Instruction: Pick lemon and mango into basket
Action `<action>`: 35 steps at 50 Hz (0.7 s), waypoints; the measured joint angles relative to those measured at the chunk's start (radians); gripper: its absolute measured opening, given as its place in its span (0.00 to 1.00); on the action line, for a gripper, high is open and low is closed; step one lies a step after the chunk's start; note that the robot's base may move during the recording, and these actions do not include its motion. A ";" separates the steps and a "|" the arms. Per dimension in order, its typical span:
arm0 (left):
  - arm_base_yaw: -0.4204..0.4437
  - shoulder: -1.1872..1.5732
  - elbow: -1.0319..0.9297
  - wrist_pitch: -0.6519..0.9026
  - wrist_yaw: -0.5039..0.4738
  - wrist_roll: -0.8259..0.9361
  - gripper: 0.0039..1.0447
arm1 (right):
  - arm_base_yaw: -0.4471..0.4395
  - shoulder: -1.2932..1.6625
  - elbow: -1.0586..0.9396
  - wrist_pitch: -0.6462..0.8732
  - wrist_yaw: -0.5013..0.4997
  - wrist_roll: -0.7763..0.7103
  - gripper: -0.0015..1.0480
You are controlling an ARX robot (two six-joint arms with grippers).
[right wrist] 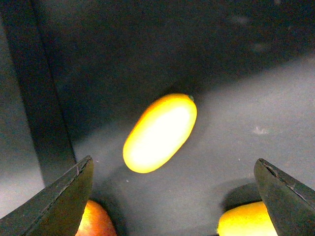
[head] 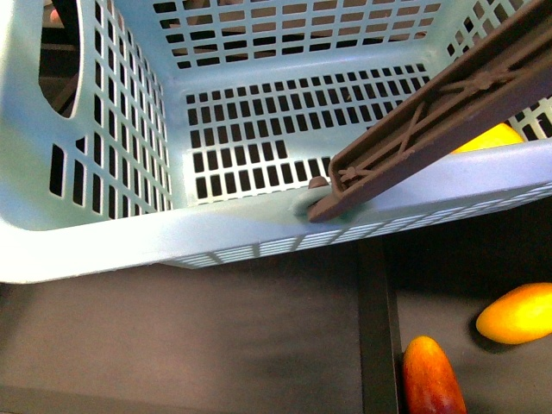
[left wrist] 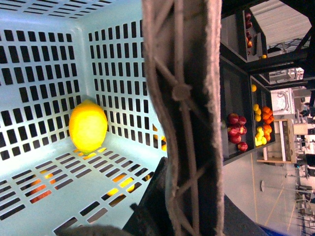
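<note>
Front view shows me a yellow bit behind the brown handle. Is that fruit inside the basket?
Observer: Yes, the left wrist view shows a lemon on the basket floor, by a corner.
Operator: And the yellow mango outside?
Observer: The right fingers are open above that mango, not touching it.
Operator: Anything else nearby?
Observer: Another yellow fruit lies near it, beyond your picture's edge.

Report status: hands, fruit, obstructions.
Right hand open over yellow mango. Left hand unreadable. Lemon in basket. Handle slants across basket opening.
</note>
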 joint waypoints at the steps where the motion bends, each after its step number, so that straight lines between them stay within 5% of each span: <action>1: 0.000 0.000 0.000 0.000 0.002 0.000 0.05 | 0.002 0.032 0.007 0.008 0.004 -0.005 0.92; 35: 0.000 0.000 0.000 0.000 -0.001 0.000 0.05 | 0.082 0.436 0.221 0.023 0.086 -0.069 0.92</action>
